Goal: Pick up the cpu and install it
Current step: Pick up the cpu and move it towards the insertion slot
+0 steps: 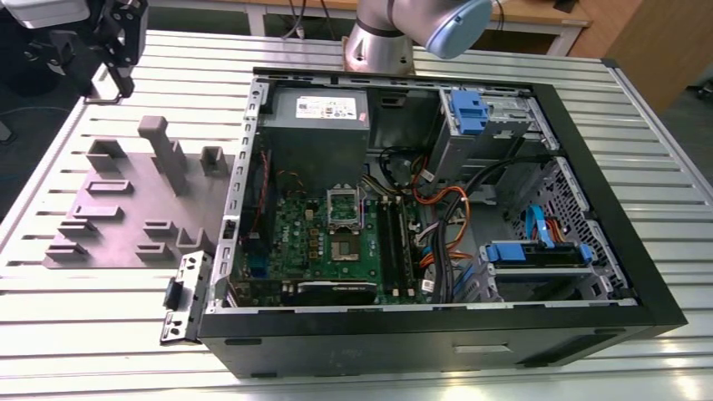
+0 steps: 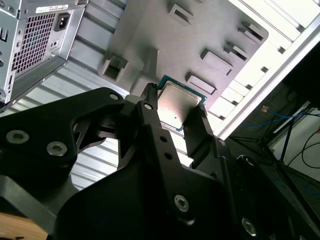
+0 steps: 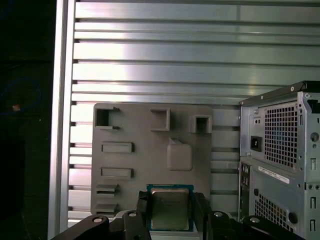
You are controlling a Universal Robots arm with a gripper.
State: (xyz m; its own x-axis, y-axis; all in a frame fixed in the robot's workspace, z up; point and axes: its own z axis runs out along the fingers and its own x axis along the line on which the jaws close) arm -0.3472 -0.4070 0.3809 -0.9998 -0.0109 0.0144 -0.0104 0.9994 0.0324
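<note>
Two opposite edges of the cpu [image 3: 170,207] are pinched in the claw [image 2: 177,107], closed on it above the grey fixture plate [image 3: 150,150] on the counter [image 1: 89,334], while the motherboard [image 1: 323,242] inside the open case [image 1: 446,338] lies well off toward the exterior view's right.

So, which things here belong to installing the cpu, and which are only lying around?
For the job: cpu, held in the tool; green board inside the open computer case.

Just around: grey plate with blocks; power supply box; orange cables; blue drive holders; slatted table.
</note>
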